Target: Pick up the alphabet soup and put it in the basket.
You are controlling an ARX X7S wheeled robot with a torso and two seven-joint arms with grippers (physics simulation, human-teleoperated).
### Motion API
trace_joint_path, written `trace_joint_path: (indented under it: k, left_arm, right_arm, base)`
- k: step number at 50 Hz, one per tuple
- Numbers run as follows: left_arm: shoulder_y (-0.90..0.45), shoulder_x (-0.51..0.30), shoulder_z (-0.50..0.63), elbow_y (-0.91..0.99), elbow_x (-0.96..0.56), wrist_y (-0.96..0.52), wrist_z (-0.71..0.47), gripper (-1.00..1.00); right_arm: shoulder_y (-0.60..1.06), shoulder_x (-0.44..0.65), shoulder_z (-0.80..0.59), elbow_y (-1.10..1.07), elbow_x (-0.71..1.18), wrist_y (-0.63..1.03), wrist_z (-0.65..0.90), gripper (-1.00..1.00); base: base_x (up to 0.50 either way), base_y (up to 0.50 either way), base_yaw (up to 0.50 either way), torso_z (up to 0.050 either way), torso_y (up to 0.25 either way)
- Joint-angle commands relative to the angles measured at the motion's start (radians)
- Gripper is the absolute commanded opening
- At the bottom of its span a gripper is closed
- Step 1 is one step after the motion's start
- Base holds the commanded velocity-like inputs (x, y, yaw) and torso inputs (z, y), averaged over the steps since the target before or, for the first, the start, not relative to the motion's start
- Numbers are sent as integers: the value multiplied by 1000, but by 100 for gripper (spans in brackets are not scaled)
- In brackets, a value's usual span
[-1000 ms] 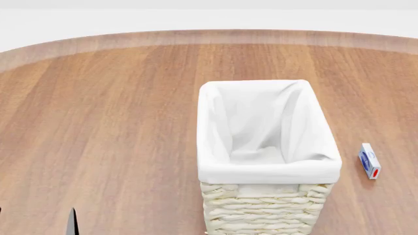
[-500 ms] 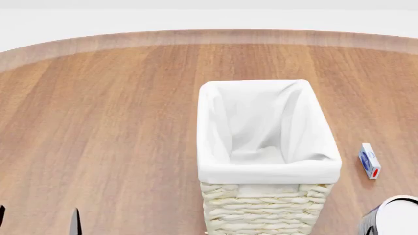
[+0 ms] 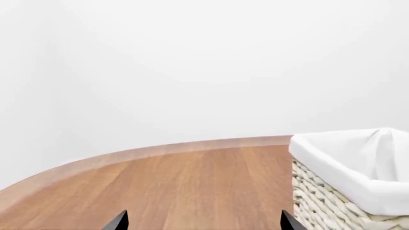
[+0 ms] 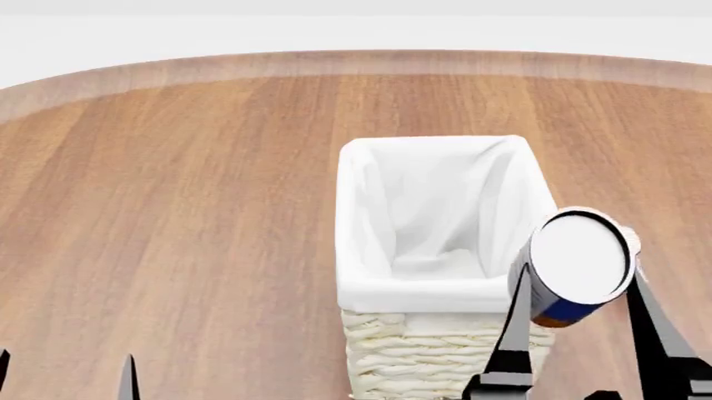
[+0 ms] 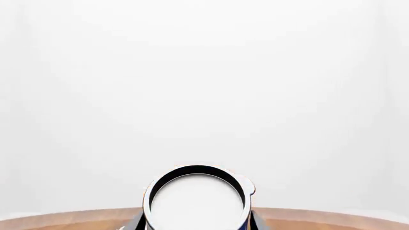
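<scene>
releasing now risks a miss: the right end effector (image 4: 576, 312) is closed on the alphabet soup (image 4: 578, 265), held over the basket (image 4: 445, 292) rim's near right corner. dropped there, it could strike the rim and fall to the table (image 4: 167, 208).

The right gripper (image 4: 579, 308) is raised near the table's front edge, its 2 fingers (image 4: 515, 321) clamped on the alphabet soup (image 4: 575, 267). The left gripper (image 4: 67, 375) sits low at the front-left, fingertips spread apart.

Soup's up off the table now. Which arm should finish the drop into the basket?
Right. The right gripper holds the alphabet soup at the basket's right rim. The left gripper is open, empty, and off to the side.
</scene>
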Motion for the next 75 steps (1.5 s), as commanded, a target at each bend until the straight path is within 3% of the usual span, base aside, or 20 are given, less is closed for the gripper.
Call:
trace_joint_path:
  k: [1, 14, 42, 64, 71, 75]
  left_arm:
    - [0, -2, 2, -9, -2, 8, -4, 100]
    - [-3, -5, 1, -16, -9, 14, -5, 100]
    - [-5, -11, 3, -26, -20, 20, -11, 100]
    - [-14, -15, 8, -36, -28, 22, -14, 100]
    - [-15, -17, 10, -38, -29, 22, -15, 100]
    - [-15, -19, 8, -38, -33, 23, -16, 100]
  right_arm:
    - [224, -9, -96, 74, -36, 87, -32, -100]
    - [412, -39, -156, 213, -39, 117, -65, -100]
    - [762, -129, -231, 740, -78, 42, -151, -100]
    - [1088, -235, -280, 1460, -131, -147, -241, -100]
    - [1279, -305, -298, 1946, -165, -370, -283, -100]
    - [1288, -314, -295, 1956, -186, -325, -299, -100]
  base:
    - [0, 0, 0, 0, 0]
    - [0, 0, 0, 0, 0]
    - [0, 0, 0, 0, 1]
    - [0, 0, 0, 0, 1]
    - [0, 0, 0, 0, 1]
    - [0, 0, 0, 0, 0]
